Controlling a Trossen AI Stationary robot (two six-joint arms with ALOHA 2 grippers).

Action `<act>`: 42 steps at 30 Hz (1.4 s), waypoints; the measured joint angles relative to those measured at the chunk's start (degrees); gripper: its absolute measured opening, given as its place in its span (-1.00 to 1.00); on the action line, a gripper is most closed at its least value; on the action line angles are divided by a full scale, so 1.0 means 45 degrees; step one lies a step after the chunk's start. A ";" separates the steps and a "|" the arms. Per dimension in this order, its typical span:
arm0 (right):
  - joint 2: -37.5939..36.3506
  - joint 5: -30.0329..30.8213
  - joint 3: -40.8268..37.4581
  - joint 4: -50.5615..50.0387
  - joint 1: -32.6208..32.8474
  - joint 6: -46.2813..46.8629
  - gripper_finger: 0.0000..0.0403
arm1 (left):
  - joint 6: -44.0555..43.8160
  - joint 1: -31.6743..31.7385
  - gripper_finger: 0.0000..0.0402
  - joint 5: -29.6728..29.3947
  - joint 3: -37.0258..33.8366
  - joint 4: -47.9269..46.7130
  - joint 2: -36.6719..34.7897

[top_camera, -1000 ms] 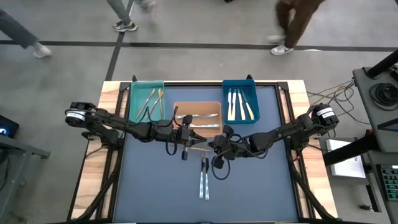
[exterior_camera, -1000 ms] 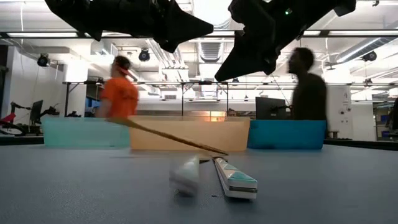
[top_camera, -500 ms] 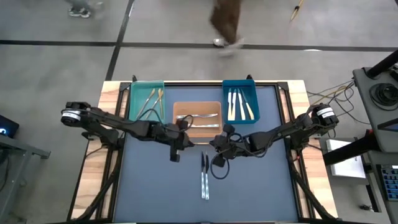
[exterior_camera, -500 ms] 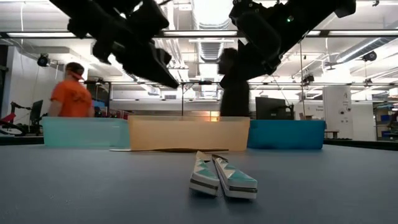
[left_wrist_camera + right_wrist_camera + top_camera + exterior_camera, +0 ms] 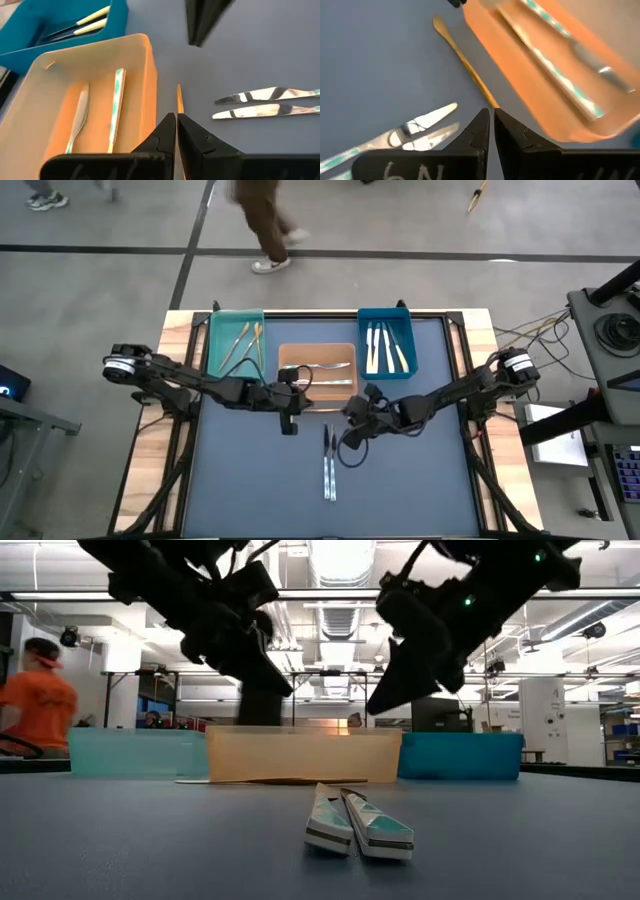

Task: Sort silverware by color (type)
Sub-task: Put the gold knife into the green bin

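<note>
Seen from above, both arms meet over the middle of the dark desk, just in front of the orange bin. The left gripper hangs at about nine o'clock from the desk's centre, its fingers clenched together on nothing. The right gripper sits at about three o'clock from it, its fingers likewise pressed shut and empty. Two silver knives lie side by side on the desk at six o'clock from the grippers, blades toward the bins, touching or nearly so. A slim gold piece lies flat on the desk right along the front wall of the orange bin; in the right wrist view it shows as a long gold handle just beside that bin. Inside the orange bin rest two silver pieces. The teal bin at eleven o'clock holds gold pieces, and the blue bin at one o'clock holds cream-handled pieces. A person in an orange shirt stands in the room beyond.
</note>
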 joint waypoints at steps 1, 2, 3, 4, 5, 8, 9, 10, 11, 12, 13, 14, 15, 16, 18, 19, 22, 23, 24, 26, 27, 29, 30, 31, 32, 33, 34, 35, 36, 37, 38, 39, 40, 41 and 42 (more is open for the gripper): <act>0.0155 -0.0055 0.0000 0.0162 0.0000 0.0202 -0.91 | -0.0074 -0.0067 -1.00 -0.0091 -0.0022 -0.0018 -0.0015; 0.0331 -0.0071 0.0000 0.0310 0.0000 0.0430 -0.91 | -0.0166 -0.0140 -1.00 -0.0093 -0.0056 -0.0038 -0.0015; 0.0524 -0.0129 0.0000 0.0515 -0.0017 0.0578 -0.91 | -0.0249 -0.0238 -1.00 -0.0093 -0.0092 -0.0035 -0.0017; 0.0731 -0.0161 0.0000 0.0796 -0.0037 0.0714 -0.91 | -0.0331 -0.0337 -1.00 -0.0093 -0.0147 -0.0029 -0.0038; 0.0927 -0.0166 0.0000 0.1047 -0.0077 0.0757 -0.91 | -0.0420 -0.0437 -1.00 -0.0096 -0.0211 -0.0028 -0.0056; 0.1430 -0.0161 0.0000 0.1900 -0.0246 0.0762 -0.91 | -0.0690 -0.0721 -1.00 -0.0136 -0.0490 0.0185 -0.0113; 0.1571 -0.0161 0.0001 0.2212 -0.0321 0.0761 -0.91 | -0.0747 -0.0814 -1.00 -0.0302 -0.0627 0.0326 -0.0131; 0.1695 -0.0161 0.0005 0.2455 -0.0400 0.0741 -0.91 | -0.0788 -0.0902 -1.00 -0.0445 -0.0744 0.0483 -0.0157; 0.1793 -0.0161 0.0005 0.2606 -0.0466 0.0691 -0.91 | -0.0793 -0.0998 -1.00 -0.0656 -0.0878 0.0578 -0.0186; 0.1893 -0.0161 0.0005 0.2704 -0.0531 0.0664 -0.91 | -0.0791 -0.1076 -1.00 -0.0833 -0.1000 0.0567 -0.0213; 0.1964 -0.0161 0.0005 0.2764 -0.0600 0.0654 -0.91 | -0.0788 -0.1138 -1.00 -0.1004 -0.1099 0.0571 -0.0218; 0.1984 -0.0161 0.0005 0.2715 -0.0651 0.0638 -0.91 | -0.0790 -0.1185 -1.00 -0.1064 -0.1204 0.0637 -0.0215; 0.1984 -0.0158 0.0000 0.2654 -0.0682 0.0559 -0.91 | -0.0803 -0.1199 -1.00 -0.1079 -0.1322 0.0728 -0.0215; 0.1984 -0.0149 0.0002 0.2656 -0.0708 0.0520 -0.91 | -0.0855 -0.1201 -1.00 -0.1079 -0.1435 0.0852 -0.0219; 0.1966 -0.0156 0.0005 0.2687 -0.0719 0.0398 -0.91 | -0.0912 -0.1199 -1.00 -0.1079 -0.1691 0.1297 -0.0216; 0.1939 -0.0160 0.0005 0.2674 -0.0719 0.0272 -0.91 | -0.0917 -0.1199 -1.00 -0.1079 -0.1819 0.1474 -0.0219; 0.1883 -0.0152 0.0005 0.2700 -0.0719 0.0025 -0.91 | -0.1045 -0.1199 -1.00 -0.1079 -0.2051 0.1837 -0.0215; 0.1874 -0.0154 0.0005 0.2701 -0.0719 0.0007 -0.91 | -0.1133 -0.1199 -1.00 -0.1081 -0.2114 0.2034 -0.0217; 0.1872 -0.0156 0.0005 0.2694 -0.0719 -0.0001 -0.91 | -0.1222 -0.1199 -0.99 -0.1081 -0.2182 0.2278 -0.0182; 0.1872 -0.0155 0.0005 0.2690 -0.0719 -0.0005 -0.91 | -0.1428 -0.1208 -0.95 -0.1079 -0.2352 0.2849 -0.0081; 0.1872 -0.0156 0.0005 0.2686 -0.0719 -0.0007 -0.91 | -0.1579 -0.1212 -0.92 -0.1079 -0.2457 0.3218 0.0038; 0.1872 -0.0156 0.0005 0.2683 -0.0719 -0.0032 -0.91 | -0.1809 -0.1214 -0.84 -0.1084 -0.2628 0.3800 0.0320; 0.1872 -0.0153 0.0005 0.2655 -0.0719 -0.0044 -0.91 | -0.1893 -0.1214 -0.80 -0.1096 -0.2699 0.3838 0.0474; 0.1872 -0.0151 0.0005 0.2651 -0.0719 -0.0049 -0.91 | -0.1917 -0.1214 -0.75 -0.1120 -0.2710 0.3874 0.0680; 0.1872 -0.0152 0.0005 0.2634 -0.0719 -0.0058 -0.91 | -0.1926 -0.1214 -0.70 -0.1226 -0.2706 0.3902 0.0906; 0.1872 -0.0151 0.0005 0.2602 -0.0719 -0.0062 -0.91 | -0.1958 -0.1242 -0.65 -0.1355 -0.2705 0.3905 0.1124; 0.1872 -0.0154 0.0005 0.2598 -0.0719 -0.0059 -0.91 | -0.1999 -0.1248 -0.61 -0.1397 -0.2705 0.3969 0.1342; 0.1872 -0.0156 0.0005 0.2595 -0.0719 -0.0061 -0.91 | -0.2066 -0.1248 -0.56 -0.1417 -0.2705 0.4154 0.1593; 0.1872 -0.0156 0.0005 0.2594 -0.0719 -0.0064 -0.91 | -0.2145 -0.1252 -0.51 -0.1424 -0.2697 0.4385 0.1842; 0.1872 -0.0151 0.0005 0.2602 -0.0719 -0.0064 -0.91 | -0.2198 -0.1258 -0.47 -0.1424 -0.2691 0.4458 0.2060; 0.1872 -0.0153 0.0005 0.2598 -0.0719 -0.0064 -0.91 | -0.2209 -0.1258 -0.42 -0.1434 -0.2691 0.4504 0.2261; 0.1872 -0.0151 0.0005 0.2598 -0.0719 -0.0064 -0.91 | -0.2213 -0.1258 -0.38 -0.1579 -0.2680 0.4562 0.2422; 0.1872 -0.0156 0.0005 0.2593 -0.0719 -0.0103 -0.91 | -0.2213 -0.1258 -0.35 -0.1903 -0.2661 0.4567 0.2561; 0.1872 -0.0151 0.0005 0.2593 -0.0719 -0.0116 -0.91 | -0.2216 -0.1262 -0.32 -0.2246 -0.2650 0.4574 0.2659; 0.1872 -0.0153 0.0005 0.2598 -0.0719 -0.0117 -0.91 | -0.2227 -0.1263 -0.28 -0.2478 -0.2638 0.4572 0.2754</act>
